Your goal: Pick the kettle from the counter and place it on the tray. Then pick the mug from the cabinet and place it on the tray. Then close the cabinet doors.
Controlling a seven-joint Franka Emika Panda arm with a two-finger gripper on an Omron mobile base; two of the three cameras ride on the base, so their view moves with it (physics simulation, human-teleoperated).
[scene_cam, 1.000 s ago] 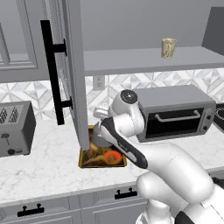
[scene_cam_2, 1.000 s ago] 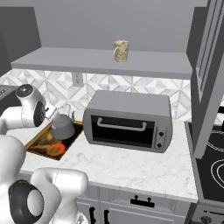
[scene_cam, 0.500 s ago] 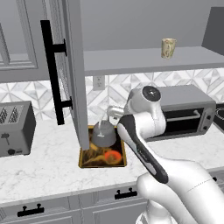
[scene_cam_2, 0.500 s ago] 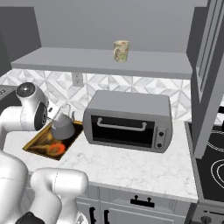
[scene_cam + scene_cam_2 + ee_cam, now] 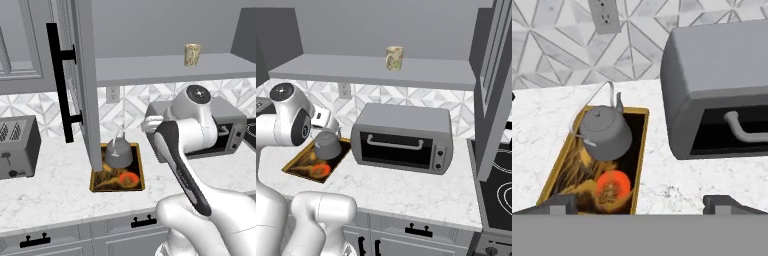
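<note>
Kettle [image 5: 605, 132] sits on the tray's [image 5: 641, 150] far end, at 11 o'clock from the empty, spread gripper [image 5: 639, 202]; mug [image 5: 394, 58] on the cabinet [image 5: 371, 70] shelf.

Geometric white tile backsplash [image 5: 421, 100], wall outlet [image 5: 604, 16], grey toaster oven [image 5: 401, 136], silver toaster [image 5: 17, 147], black stovetop [image 5: 498, 195]

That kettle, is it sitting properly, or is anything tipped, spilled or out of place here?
Nothing stands out. The kettle sits upright at the far end of the tray, nothing spilled. The mug stands upright on the cabinet shelf, and the cabinet door hangs open above the counter.
</note>
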